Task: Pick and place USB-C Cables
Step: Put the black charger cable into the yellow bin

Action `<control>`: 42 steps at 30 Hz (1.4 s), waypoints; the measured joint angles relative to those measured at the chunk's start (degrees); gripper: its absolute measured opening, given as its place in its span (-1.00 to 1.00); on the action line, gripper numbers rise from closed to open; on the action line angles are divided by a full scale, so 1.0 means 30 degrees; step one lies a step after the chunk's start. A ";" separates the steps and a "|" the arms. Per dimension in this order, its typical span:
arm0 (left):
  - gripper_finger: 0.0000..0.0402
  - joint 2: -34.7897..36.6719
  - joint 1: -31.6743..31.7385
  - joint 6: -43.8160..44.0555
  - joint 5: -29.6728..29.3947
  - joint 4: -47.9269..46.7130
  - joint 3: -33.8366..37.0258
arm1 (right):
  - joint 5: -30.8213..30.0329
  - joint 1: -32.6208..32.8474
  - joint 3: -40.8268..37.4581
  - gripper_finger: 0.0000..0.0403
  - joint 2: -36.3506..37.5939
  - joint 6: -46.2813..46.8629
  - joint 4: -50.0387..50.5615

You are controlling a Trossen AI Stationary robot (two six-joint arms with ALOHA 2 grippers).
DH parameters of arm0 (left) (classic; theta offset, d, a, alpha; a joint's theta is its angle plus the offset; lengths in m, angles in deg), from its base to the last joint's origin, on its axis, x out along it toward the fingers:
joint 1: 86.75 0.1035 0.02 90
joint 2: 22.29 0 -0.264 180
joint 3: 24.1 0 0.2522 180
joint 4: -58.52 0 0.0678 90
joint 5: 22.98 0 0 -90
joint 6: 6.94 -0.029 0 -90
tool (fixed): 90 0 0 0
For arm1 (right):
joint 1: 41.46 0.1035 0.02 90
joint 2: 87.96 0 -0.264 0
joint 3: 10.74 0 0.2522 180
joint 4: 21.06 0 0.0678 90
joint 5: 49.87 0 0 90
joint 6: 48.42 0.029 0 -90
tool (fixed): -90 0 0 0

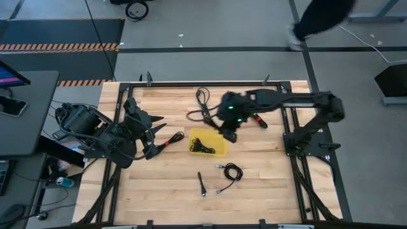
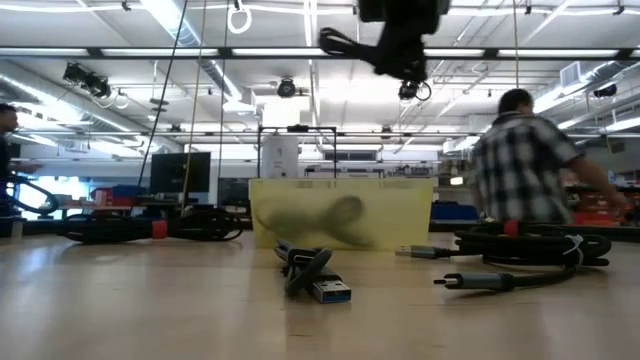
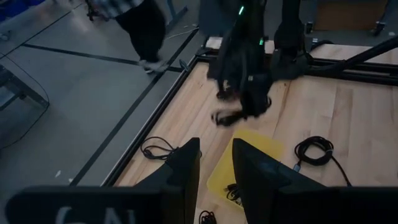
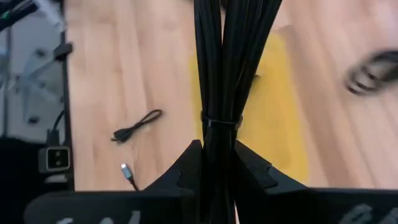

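The right gripper is clamping a tied bundle of black cable above the shallow yellow plastic tray. It is best centring over the tray and lowering before letting go. The left gripper, narrowly parted and empty, is waiting at the table's left side.

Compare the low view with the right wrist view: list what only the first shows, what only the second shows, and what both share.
Only the low view: a person in a checked shirt in the room behind the table.

Only the right wrist view: the tie around the bundled cable in the right gripper.

Both: the right gripper shut on a bundled cable, a thin loose cable on the bare wood, the yellow tray and the wooden table.
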 joint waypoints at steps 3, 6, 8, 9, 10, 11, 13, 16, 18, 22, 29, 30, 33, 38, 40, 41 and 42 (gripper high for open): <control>-0.49 0.0000 0.0000 -0.0007 0.0007 -0.0004 0.0000 | 0.1171 -0.0084 0.1272 -0.71 -0.2123 -0.1269 0.0348; -0.49 -0.0007 0.0000 -0.0003 0.0011 -0.0004 0.0000 | 0.1445 -0.0084 0.2160 -0.71 -0.3987 -0.2417 0.0979; -0.49 -0.0007 0.0000 -0.0001 0.0015 -0.0004 0.0000 | 0.1378 -0.0076 0.2584 -0.71 -0.4926 -0.2989 0.1503; -0.49 -0.0007 0.0000 0.0000 0.0045 -0.0004 0.0000 | 0.1275 -0.0084 0.2659 -0.71 -0.5326 -0.3227 0.1668; -0.49 -0.0007 0.0000 -0.0004 0.0147 -0.0004 0.0000 | 0.1190 -0.0084 0.2665 -0.71 -0.5717 -0.3425 0.1823; -0.49 -0.0007 0.0000 -0.0007 0.0311 -0.0004 0.0000 | 0.1146 -0.0084 0.2665 -0.71 -0.6110 -0.3605 0.1964; -0.49 -0.0007 0.0000 -0.0015 0.0465 -0.0004 0.0000 | 0.1139 -0.0084 0.2665 -0.71 -0.6831 -0.3926 0.2012; -0.49 -0.0007 0.0000 -0.0024 0.0475 -0.0004 0.0000 | 0.0940 -0.0069 0.2665 -0.71 -0.7784 -0.4452 0.1991; -0.49 -0.0007 0.0000 -0.0029 0.0480 -0.0004 0.0000 | 0.0514 -0.0082 0.2665 -0.71 -0.8383 -0.4771 0.2009; -0.49 -0.0007 0.0000 -0.0029 0.0495 -0.0004 0.0000 | 0.0075 -0.0084 0.2665 -0.71 -0.9282 -0.5331 0.1997; -0.49 -0.0007 0.0000 -0.0036 0.0510 0.0001 0.0000 | -0.0320 -0.0084 0.2665 -0.71 -1.0465 -0.6142 0.1936; -0.49 -0.0007 0.0000 -0.0036 0.0510 -0.0004 0.0000 | -0.0326 -0.0084 0.2665 -0.71 -1.0601 -0.6187 0.1951; -0.49 -0.0007 0.0000 -0.0044 0.0510 0.0003 0.0000 | -0.0326 -0.0084 0.2665 -0.71 -1.0680 -0.6187 0.1912; -0.49 -0.0007 0.0000 -0.0049 0.0510 0.0001 0.0000 | -0.0391 -0.0078 0.2665 -0.71 -1.0392 -0.6253 0.1829; -0.49 -0.0007 0.0000 -0.0044 0.0510 -0.0004 0.0000 | -0.0391 -0.0080 0.2665 -0.59 -1.0024 -0.6267 0.1728; -0.49 -0.0007 0.0000 -0.0049 0.0510 -0.0004 0.0000 | -0.0398 -0.0083 0.2665 -0.49 -0.9825 -0.6253 0.1700; -0.49 -0.0007 0.0000 -0.0050 0.0503 0.0003 0.0000 | -0.0451 -0.0076 0.2665 -0.39 -0.9656 -0.6208 0.1687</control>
